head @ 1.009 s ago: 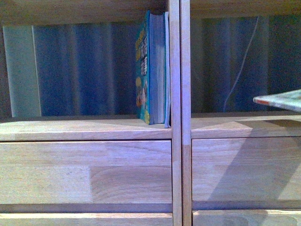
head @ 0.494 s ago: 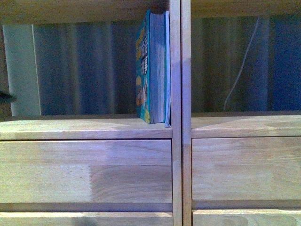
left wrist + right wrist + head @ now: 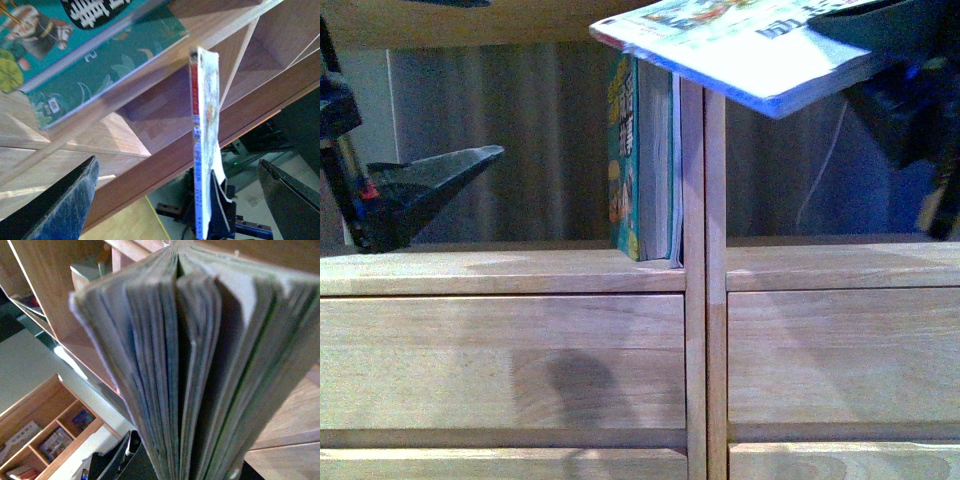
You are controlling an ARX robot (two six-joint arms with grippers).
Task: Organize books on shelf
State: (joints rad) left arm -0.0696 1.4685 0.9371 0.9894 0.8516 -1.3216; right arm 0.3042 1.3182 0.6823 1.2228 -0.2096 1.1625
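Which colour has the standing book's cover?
The standing book is teal; left wrist view shows best.

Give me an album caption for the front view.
Right gripper holds a thin book flat, high before the shelf; teal books stand against the divider; left gripper hangs open nearby.

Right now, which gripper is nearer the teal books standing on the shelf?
Left, probably. The left gripper, fingers open, hovers level with the teal books on their side of the divider; the right gripper is across it, higher, shut on the thin book. Depth is uncertain.
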